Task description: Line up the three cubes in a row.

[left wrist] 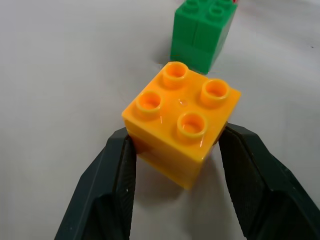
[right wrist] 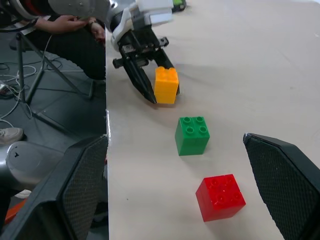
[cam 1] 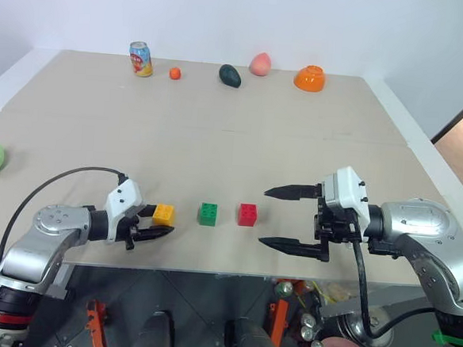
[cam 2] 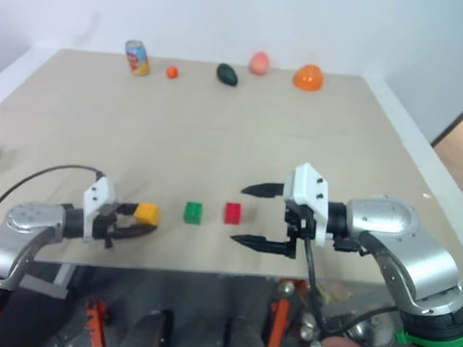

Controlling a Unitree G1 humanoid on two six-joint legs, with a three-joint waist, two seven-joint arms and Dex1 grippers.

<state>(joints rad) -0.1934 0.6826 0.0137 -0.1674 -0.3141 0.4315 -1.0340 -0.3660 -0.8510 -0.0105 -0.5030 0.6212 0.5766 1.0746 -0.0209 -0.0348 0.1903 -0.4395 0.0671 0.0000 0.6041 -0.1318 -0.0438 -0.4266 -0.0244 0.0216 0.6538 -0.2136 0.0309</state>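
Placement step: yellow cube at the left end of the row, release pending.

Taking the green cube [cam 1: 208, 213] as reference: the left gripper [cam 1: 156, 223] lies to its left, its fingers [left wrist: 112, 185] clamped on the side faces of the yellow cube [cam 1: 163, 214], which sits at table level, studs up, near the green cube and roughly on its line. The red cube [cam 1: 248, 214] stands just to the right of the green cube, apart from it. Further right, the right gripper [cam 1: 280, 218] hovers with jaws spread wide, holding nothing. The next move, by my reading, calls for squaring the yellow cube to the row, matching the spacing, then letting go. The beige tabletop [cam 1: 232, 158] carries, far behind the green cube, a soda can [cam 1: 141, 59], a small orange ball [cam 1: 175, 73], a dark green fruit [cam 1: 229, 76], a peach [cam 1: 260, 63] and an orange bowl [cam 1: 310, 78]; a white wall stands behind.
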